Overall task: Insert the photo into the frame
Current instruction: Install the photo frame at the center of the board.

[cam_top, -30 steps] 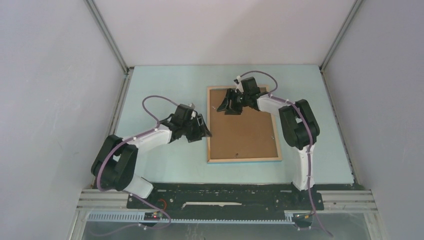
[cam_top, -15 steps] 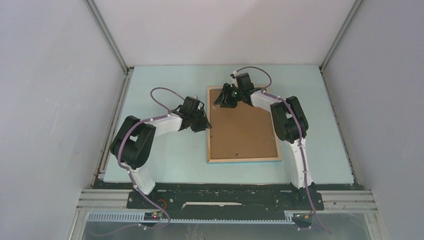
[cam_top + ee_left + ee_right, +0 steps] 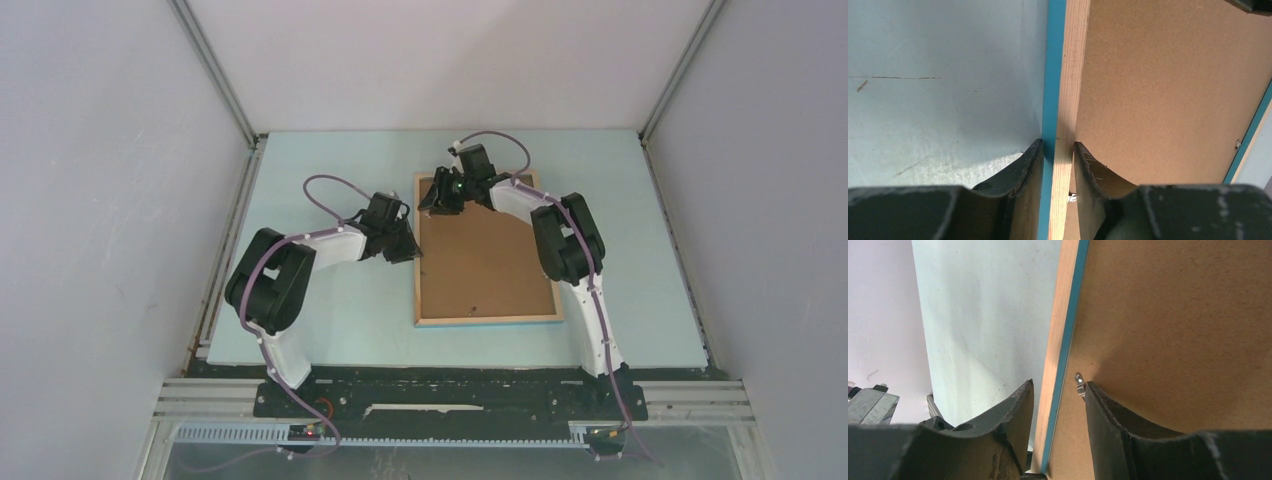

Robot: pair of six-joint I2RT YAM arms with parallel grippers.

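The frame (image 3: 488,319) lies back up on the table, with a light wood rim and blue edges. The plain brown backing board (image 3: 490,260) fills it. The photo is not visible in any view. My left gripper (image 3: 408,250) is at the frame's left rail. In the left wrist view it (image 3: 1057,145) is shut on that rail (image 3: 1068,75), one finger on the blue outer edge and one on the inner wood side. My right gripper (image 3: 434,195) is at the far left corner. In the right wrist view it (image 3: 1058,382) straddles the rail (image 3: 1062,315) with a gap, open.
A small metal tab (image 3: 1079,380) sits on the backing board (image 3: 1173,315) against my right gripper's inner finger. Another tab (image 3: 1071,197) shows between my left fingers. The pale blue table (image 3: 330,180) is walled by grey panels on the left, back and right.
My left gripper has moved down onto the frame's left rail, its arm swinging in. My right gripper has moved from over the backing board to the frame's far left corner.
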